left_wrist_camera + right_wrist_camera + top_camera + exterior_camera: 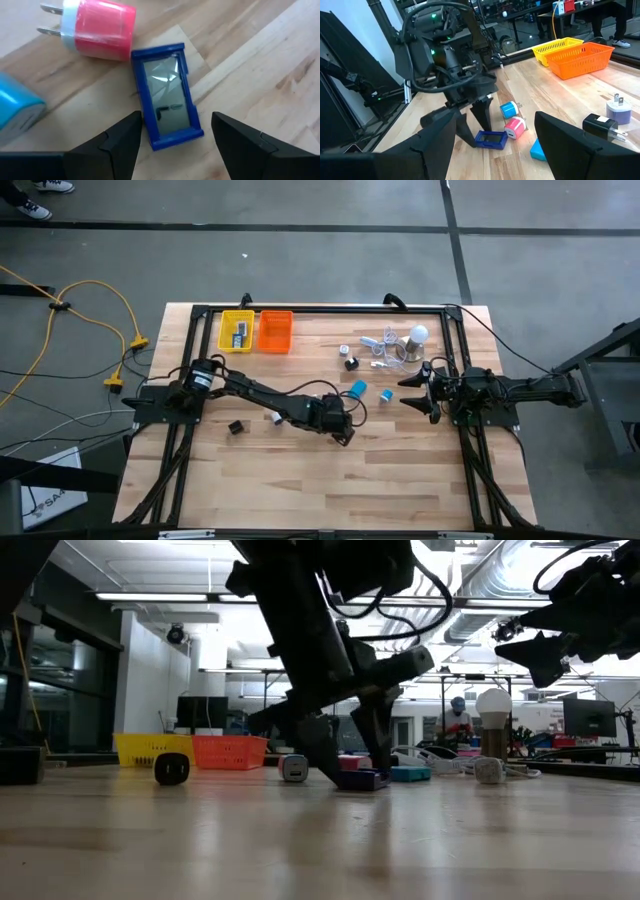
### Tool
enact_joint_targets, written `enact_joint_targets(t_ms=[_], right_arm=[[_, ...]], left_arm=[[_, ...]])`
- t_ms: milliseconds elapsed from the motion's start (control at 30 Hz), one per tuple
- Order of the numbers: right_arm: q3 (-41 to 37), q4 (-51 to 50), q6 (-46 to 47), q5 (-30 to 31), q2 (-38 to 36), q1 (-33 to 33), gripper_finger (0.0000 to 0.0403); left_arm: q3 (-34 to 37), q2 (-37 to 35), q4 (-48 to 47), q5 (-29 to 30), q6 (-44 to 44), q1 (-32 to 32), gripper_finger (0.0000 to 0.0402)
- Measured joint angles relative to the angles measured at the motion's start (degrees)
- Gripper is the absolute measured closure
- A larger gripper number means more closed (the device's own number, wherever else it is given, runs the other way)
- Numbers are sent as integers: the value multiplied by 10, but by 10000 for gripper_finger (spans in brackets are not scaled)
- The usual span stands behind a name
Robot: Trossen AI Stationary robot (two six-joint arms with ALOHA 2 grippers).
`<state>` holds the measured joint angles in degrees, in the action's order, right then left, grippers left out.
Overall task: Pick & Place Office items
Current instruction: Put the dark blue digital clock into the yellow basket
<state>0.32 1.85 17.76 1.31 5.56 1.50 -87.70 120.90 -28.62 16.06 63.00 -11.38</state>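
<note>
A dark-blue flat packet with a clear window (pixel 167 97) lies flat on the wood. My left gripper (pixel 175 120) is open and down at the table, one finger on each long side of the packet's near end; the same gripper (pixel 346 434) shows mid-table from above. Just beyond the packet lie a pink plug adapter (pixel 97 30) and a light-blue one (pixel 15 112). The packet (pixel 491 139) also shows in the right wrist view, under the left arm. My right gripper (pixel 415 390) is open and hovers above the table's right side, touching nothing.
A yellow basket (pixel 237 330) and an orange basket (pixel 275 330) stand at the far edge. The light bulb (pixel 418 335) and white cable (pixel 385 345) lie far right with small pieces. A black piece (pixel 236 427) and a white one (pixel 273 418) lie by the left arm.
</note>
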Motion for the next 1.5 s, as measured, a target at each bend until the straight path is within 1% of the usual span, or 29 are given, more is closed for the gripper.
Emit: enact_joint_targets(t_ms=[733, 1233, 1500], right_arm=[[0, -1, 0, 0, 0, 0, 144], [0, -1, 0, 0, 0, 0, 144], [0, -1, 0, 0, 0, 0, 144]], left_arm=[[-1, 7, -7, -8, -1, 2, 167], [-2, 14, -39, -10, 5, 4, 168], [-1, 15, -71, -6, 25, 4, 168]])
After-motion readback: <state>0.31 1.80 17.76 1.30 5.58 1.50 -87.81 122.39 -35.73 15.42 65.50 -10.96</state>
